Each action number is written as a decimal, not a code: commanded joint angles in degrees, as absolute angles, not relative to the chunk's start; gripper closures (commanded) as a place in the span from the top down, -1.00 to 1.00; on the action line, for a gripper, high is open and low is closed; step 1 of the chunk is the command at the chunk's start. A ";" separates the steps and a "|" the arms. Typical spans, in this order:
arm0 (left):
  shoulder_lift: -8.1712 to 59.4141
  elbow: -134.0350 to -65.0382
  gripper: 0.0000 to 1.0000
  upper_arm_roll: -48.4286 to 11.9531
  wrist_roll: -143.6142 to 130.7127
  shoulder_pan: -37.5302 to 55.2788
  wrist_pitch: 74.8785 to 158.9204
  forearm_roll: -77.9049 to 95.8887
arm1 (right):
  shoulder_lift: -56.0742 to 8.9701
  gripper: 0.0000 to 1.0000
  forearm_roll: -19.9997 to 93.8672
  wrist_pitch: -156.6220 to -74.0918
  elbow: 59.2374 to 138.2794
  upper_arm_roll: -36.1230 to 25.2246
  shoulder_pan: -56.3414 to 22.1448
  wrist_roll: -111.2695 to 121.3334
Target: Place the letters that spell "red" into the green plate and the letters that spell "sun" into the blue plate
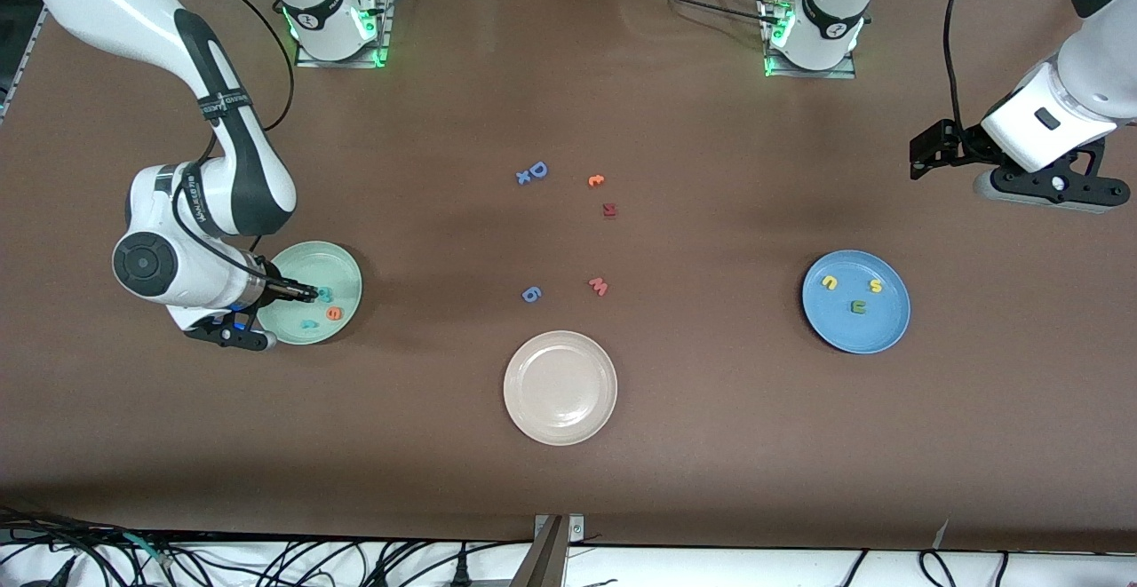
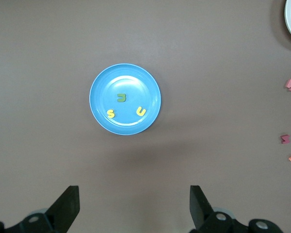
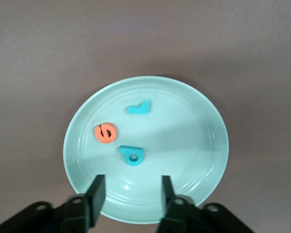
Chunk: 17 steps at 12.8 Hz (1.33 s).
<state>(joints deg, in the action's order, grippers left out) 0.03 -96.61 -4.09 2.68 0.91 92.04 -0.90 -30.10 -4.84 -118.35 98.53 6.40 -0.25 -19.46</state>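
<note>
The teal "d" [image 3: 132, 155] lay flat in the green plate [image 3: 203, 145] beside the orange "e" [image 3: 105, 133] and the smaller teal "r" [image 3: 139, 108], apparently just dropped, since the right gripper [image 3: 132, 191] hung directly over it with jaws parted and empty. The blue plate [image 1: 888, 329] held the yellow "s" [image 1: 876, 285], yellow "u" [image 1: 829, 282] and olive "E" [image 1: 858, 307] (both words looked complete). The left gripper [image 2: 133, 204] waited wide open, high over the table's left-arm end.
</note>
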 commanded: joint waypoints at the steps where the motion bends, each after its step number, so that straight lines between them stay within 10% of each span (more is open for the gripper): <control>1: 1.05 -94.57 1.00 -3.78 3.60 1.49 90.53 0.00 | -27.07 1.00 -4.66 -118.48 100.64 7.21 0.09 -18.89; 17: 1.05 -94.39 1.00 -3.87 3.69 1.85 90.62 -0.35 | -11.35 1.00 -4.31 -107.24 103.10 8.79 0.25 -21.71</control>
